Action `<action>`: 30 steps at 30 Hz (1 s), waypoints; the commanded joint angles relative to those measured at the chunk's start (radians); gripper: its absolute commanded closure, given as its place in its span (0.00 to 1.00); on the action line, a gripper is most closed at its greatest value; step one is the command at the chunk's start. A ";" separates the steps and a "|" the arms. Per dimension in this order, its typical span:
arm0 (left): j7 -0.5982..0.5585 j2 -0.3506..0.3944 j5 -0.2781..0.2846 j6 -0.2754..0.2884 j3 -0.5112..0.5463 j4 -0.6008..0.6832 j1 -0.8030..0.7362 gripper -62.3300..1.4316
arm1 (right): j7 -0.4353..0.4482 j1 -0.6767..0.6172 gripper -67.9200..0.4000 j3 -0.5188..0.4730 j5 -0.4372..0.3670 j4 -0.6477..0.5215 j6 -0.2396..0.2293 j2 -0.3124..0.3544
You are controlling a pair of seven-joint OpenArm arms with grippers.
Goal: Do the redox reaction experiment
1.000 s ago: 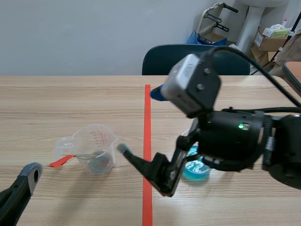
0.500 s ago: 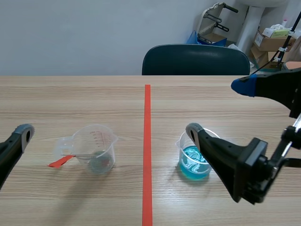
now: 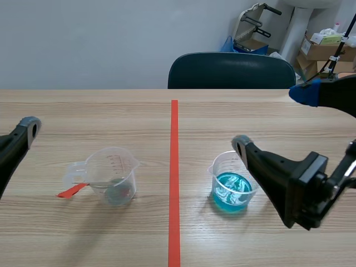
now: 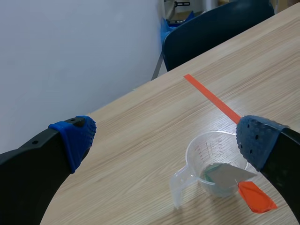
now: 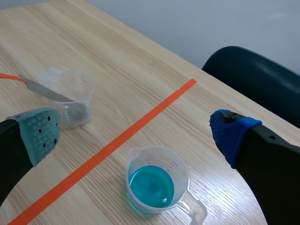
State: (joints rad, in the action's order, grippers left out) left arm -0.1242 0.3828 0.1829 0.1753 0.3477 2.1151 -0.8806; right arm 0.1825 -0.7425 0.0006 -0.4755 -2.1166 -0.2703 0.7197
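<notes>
While split by the tape line: left, clear cup with spatula near released left gripper; right, blue-liquid cup near released right gripper.

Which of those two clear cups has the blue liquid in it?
The cup right of the red tape line holds the blue liquid. The other cup holds an orange-handled spatula and nothing blue.

A plain pale grey wall fills the far side. At twelve o'clock a dark teal plastic chair stands behind the light wood-grain desk. Brown cardboard boxes sit toward two o'clock. The light is even.
</notes>
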 commanded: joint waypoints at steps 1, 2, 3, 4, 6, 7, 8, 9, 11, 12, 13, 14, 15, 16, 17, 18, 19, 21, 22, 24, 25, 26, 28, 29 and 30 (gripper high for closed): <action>-0.013 -0.005 -0.008 -0.003 0.002 0.014 0.001 0.00 | 0.015 0.017 0.00 -0.002 -0.004 -0.001 -0.002 -0.003; -0.013 -0.005 -0.026 -0.003 0.002 0.014 0.003 0.00 | 0.015 0.017 0.00 -0.002 -0.004 -0.001 -0.002 -0.003; -0.013 -0.005 -0.039 -0.003 0.002 0.014 0.003 0.00 | 0.015 0.017 0.00 -0.002 -0.004 -0.001 -0.002 -0.003; -0.013 -0.005 -0.042 -0.003 0.002 0.014 0.003 0.00 | 0.014 0.017 0.00 -0.002 -0.004 -0.001 -0.002 -0.003; -0.013 -0.005 -0.050 -0.003 0.002 0.013 0.003 0.00 | 0.014 0.017 0.00 -0.002 -0.004 -0.001 -0.002 -0.003; -0.013 -0.005 -0.050 -0.003 0.002 0.013 0.003 0.00 | 0.014 0.017 0.00 -0.002 -0.004 -0.001 -0.002 -0.003; -0.012 -0.005 -0.050 -0.003 0.002 0.013 0.003 0.00 | 0.014 0.017 0.00 -0.002 -0.004 -0.001 -0.002 -0.003; -0.012 -0.005 -0.050 -0.003 0.002 0.013 0.003 0.00 | 0.014 0.017 0.00 -0.002 -0.003 -0.001 0.002 -0.002; -0.008 -0.005 -0.050 -0.003 0.002 0.013 0.003 0.00 | 0.014 0.017 0.00 -0.002 -0.003 -0.001 0.022 -0.002; -0.006 -0.005 -0.050 -0.003 0.002 0.013 0.003 0.00 | 0.014 0.017 0.00 -0.002 -0.003 -0.001 0.034 -0.002; -0.006 -0.005 -0.050 -0.003 0.002 0.013 0.003 0.00 | 0.013 0.017 0.00 -0.002 -0.003 -0.001 0.049 -0.002; -0.006 -0.005 -0.050 -0.003 0.002 0.013 0.003 0.00 | 0.011 0.017 0.00 -0.002 -0.003 -0.001 0.066 -0.002; -0.006 -0.005 -0.050 -0.003 0.002 0.013 0.003 0.00 | 0.011 0.017 0.00 -0.002 -0.003 -0.001 0.082 -0.003; -0.006 -0.005 -0.050 -0.003 0.002 0.013 0.003 0.00 | 0.009 0.017 0.00 -0.002 -0.003 -0.001 0.097 -0.002; -0.006 -0.005 -0.050 -0.003 0.002 0.013 0.003 0.00 | 0.002 0.017 0.00 -0.002 -0.003 -0.001 0.114 -0.002; -0.006 -0.005 -0.050 -0.003 0.002 0.013 0.003 0.00 | -0.002 0.017 0.00 -0.002 -0.003 -0.001 0.126 -0.002; -0.006 -0.005 -0.050 -0.003 0.002 0.013 0.003 0.00 | -0.003 0.017 0.00 -0.002 -0.003 -0.001 0.137 -0.002; -0.006 -0.005 -0.050 -0.003 0.002 0.013 0.003 0.00 | -0.004 0.017 0.00 -0.002 -0.003 -0.001 0.163 -0.002; -0.006 -0.005 -0.050 -0.003 0.002 0.013 0.003 0.00 | -0.003 0.017 0.00 -0.002 -0.003 -0.001 0.173 -0.002; -0.006 -0.005 -0.050 -0.003 0.002 0.013 0.003 0.00 | -0.004 0.017 0.00 -0.002 -0.003 -0.001 0.177 -0.003; -0.006 -0.005 -0.050 -0.003 0.002 0.013 0.003 0.00 | -0.004 0.017 0.00 -0.002 -0.003 -0.001 0.177 -0.003; -0.006 -0.005 -0.050 -0.003 0.002 0.013 0.003 0.00 | -0.004 0.017 0.00 -0.002 -0.004 -0.001 0.177 -0.003; -0.005 -0.005 -0.050 -0.003 0.002 0.013 0.003 0.00 | -0.004 0.017 0.00 -0.002 -0.004 -0.001 0.177 -0.003; -0.005 -0.005 -0.050 -0.003 0.002 0.013 0.003 0.00 | -0.003 0.017 0.00 -0.002 -0.004 -0.001 0.177 -0.003; -0.005 -0.005 -0.050 -0.003 0.002 0.013 0.003 0.00 | -0.003 0.017 0.00 -0.002 -0.004 -0.001 0.177 -0.003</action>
State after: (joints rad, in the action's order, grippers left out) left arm -0.1226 0.3824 0.1299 0.1768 0.3477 2.1151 -0.8806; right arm 0.1631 -0.7403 0.0013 -0.4755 -2.1159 -0.0933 0.7200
